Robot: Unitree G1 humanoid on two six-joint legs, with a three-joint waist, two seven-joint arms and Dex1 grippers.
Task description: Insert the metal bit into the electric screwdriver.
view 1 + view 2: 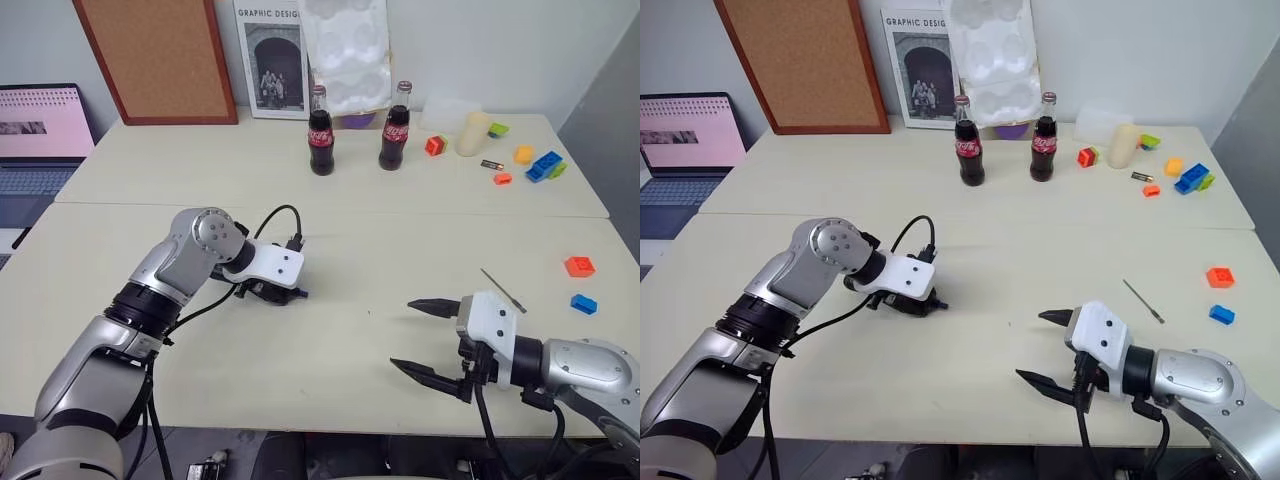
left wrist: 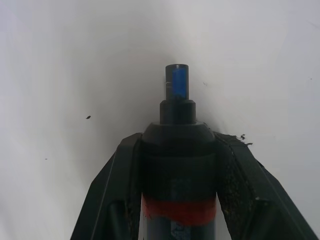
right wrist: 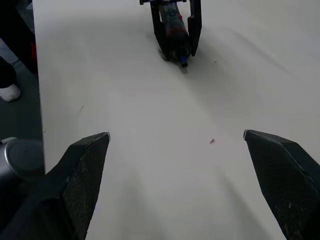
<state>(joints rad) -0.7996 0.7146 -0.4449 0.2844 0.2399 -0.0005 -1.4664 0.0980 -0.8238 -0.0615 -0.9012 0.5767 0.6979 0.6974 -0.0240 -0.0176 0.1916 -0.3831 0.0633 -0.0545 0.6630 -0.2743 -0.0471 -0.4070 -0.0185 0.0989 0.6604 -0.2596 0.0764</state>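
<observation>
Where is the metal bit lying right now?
In the eye views, the metal bit lies on the table's right side, just beyond the open right gripper, left of the orange brick.

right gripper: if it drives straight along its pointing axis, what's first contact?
Likely bare table first, since the open right gripper tilts slightly down. Farther along that line sits the left gripper, shut on the electric screwdriver. Depth unclear.

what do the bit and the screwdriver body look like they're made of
The metal bit: likely steel, going by its thin grey needle-like look; too small to judge the finish. The electric screwdriver: probably matte black plastic, with a dull even surface, a red band and a blue, seemingly translucent tip.
</observation>
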